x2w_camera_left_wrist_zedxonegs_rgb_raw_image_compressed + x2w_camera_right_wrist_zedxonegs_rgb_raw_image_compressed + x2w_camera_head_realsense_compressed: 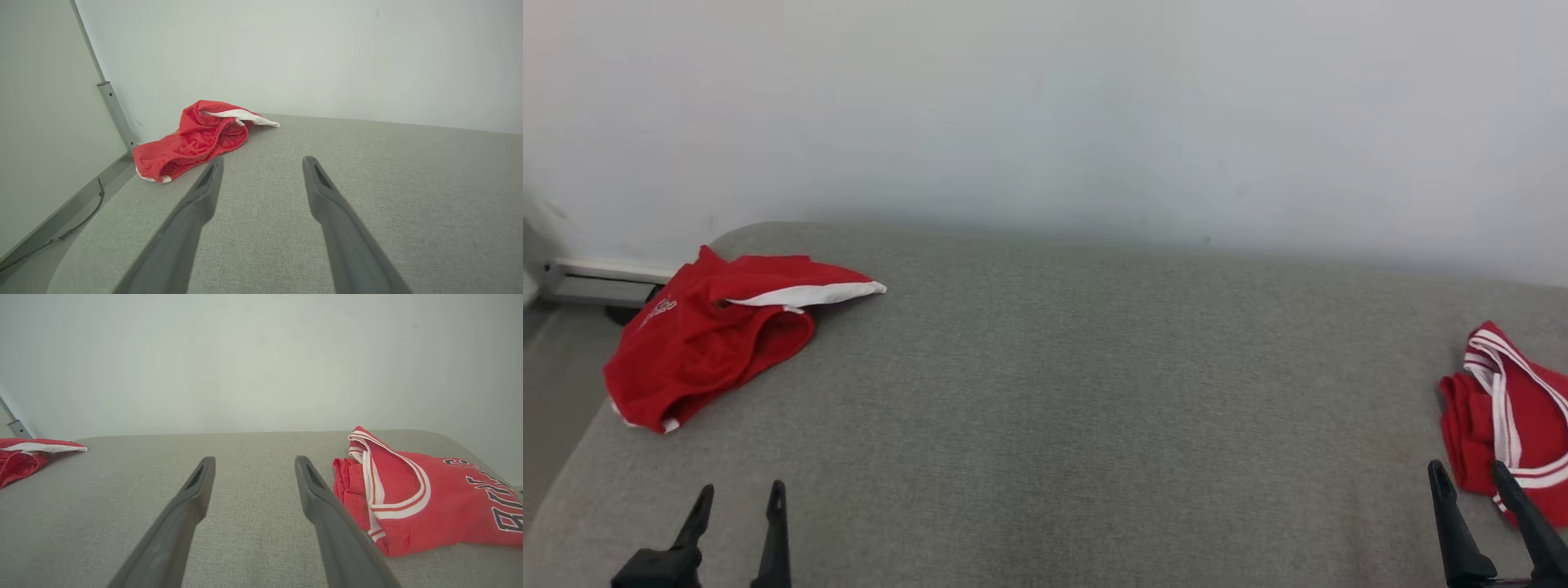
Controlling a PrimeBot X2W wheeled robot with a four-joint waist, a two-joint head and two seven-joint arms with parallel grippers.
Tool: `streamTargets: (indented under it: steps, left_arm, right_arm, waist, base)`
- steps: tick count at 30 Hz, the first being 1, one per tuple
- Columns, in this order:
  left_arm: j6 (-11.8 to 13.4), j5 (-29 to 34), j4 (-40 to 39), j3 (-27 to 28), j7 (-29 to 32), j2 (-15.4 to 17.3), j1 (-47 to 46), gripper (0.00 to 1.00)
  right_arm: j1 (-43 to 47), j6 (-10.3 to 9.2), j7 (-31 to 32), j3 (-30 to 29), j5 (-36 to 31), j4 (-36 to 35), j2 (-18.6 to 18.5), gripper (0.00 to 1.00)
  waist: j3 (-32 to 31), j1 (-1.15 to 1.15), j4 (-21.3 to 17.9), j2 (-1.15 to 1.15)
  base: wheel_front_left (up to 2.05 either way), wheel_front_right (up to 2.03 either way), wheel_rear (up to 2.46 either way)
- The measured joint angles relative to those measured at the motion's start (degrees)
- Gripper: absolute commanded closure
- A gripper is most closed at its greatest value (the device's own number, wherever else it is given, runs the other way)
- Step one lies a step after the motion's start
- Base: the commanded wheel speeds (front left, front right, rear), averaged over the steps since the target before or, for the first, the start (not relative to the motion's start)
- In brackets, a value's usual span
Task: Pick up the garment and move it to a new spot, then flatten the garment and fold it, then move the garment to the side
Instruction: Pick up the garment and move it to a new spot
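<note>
You have two red garments in front of you and two pincers. The first, a crumpled red mesh garment with a white band [703, 343] [192, 143] [16, 461], lies bunched at the far left corner of the grey fabric-covered worktop [1094, 392], its edge reaching the worktop's left rim. The second, a red jersey with white-striped trim and dark lettering [1527, 408] [408, 498], lies loosely doubled over at the right edge, well apart from the first. You cannot tell from these views which of the two is the one to handle. The worktop has rounded corners and stands against a plain pale wall [1045, 106]. At the left, a grey metal post [116, 114] runs up the room's corner and a thin dark cable [81, 220] trails along the floor below it. Your left pincer [741, 488] [263, 160] is released, fingers spread wide over bare fabric, near the crumpled garment and holding nothing. Your right pincer [1468, 467] [255, 459] is likewise released and empty, just beside the jersey's left edge.
</note>
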Motion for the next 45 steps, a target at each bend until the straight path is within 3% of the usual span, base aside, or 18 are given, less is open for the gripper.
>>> streamTargets:
  steps: [2,17,33,37,43,45]
  left_arm:
    - [0.0,-0.09,0.34,1.59,0.47,-0.34,-1.1,0.0]
    - [0.0,-0.09,0.23,3.7,1.31,-0.44,-1.91,0.0]
    - [-0.15,-0.4,-0.23,5.61,1.31,-2.29,-1.19,0.0]
    - [-3.86,-3.19,2.19,4.6,3.35,-2.03,-6.66,0.0]
    - [-12.21,-11.45,12.71,3.22,10.42,-1.45,-26.88,0.0]
    - [-12.78,-12.57,16.57,3.99,12.85,-0.41,-31.04,0.0]
  right_arm:
    - [-1.48,0.51,0.0,1.08,-0.11,0.66,0.34,0.0]
    - [-7.55,2.09,0.59,4.26,-1.19,2.64,1.75,0.0]
    - [-12.9,4.36,1.56,6.06,-2.24,7.02,1.76,0.0]
    - [-12.8,4.37,1.56,5.98,-2.24,7.81,1.68,0.0]
    - [-11.52,4.16,1.65,5.61,-2.3,7.67,1.04,0.0]
    - [-11.39,4.02,2.36,5.87,-2.49,6.99,0.83,0.0]
  waist:
    - [0.05,0.0,4.0,0.0]
    - [0.54,0.0,14.89,0.0]
    - [1.97,0.0,16.76,0.0]
    - [2.21,0.0,16.67,0.0]
    - [2.77,0.0,16.13,0.0]
    - [3.17,0.0,15.72,0.0]
  base:
    - [0.0,0.0,0.0]
    - [0.0,0.0,0.0]
    - [0.0,0.0,0.0]
    - [0.0,0.0,0.0]
    - [0.0,0.0,0.0]
    - [0.0,0.0,0.0]
